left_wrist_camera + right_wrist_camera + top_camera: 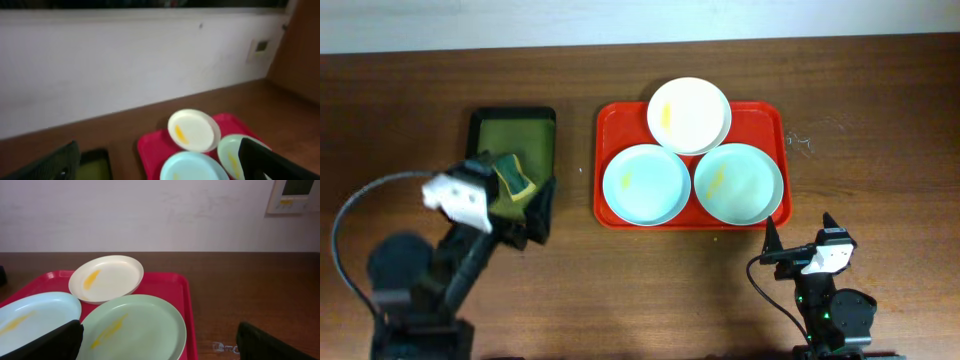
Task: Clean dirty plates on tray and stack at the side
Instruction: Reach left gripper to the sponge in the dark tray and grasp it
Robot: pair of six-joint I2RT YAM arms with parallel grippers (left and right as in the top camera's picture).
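Three yellow-smeared plates (646,184) lie unstacked on the red tray (612,116); left gripper (159,160) and right gripper (798,228) stand wide-jawed and empty, cleaning apparently unstarted.

Colours: red tray (760,125); white plate (689,115), pale blue plate (647,185) and pale mint-green plate (738,182), each with a yellow smear; dark green tray (512,130); yellow-and-green sponge (515,178); brown wood-grain table (880,120).

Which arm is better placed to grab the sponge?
The left arm: its fingers are high above the table, near the green tray's side, while the right arm sits past the red tray.
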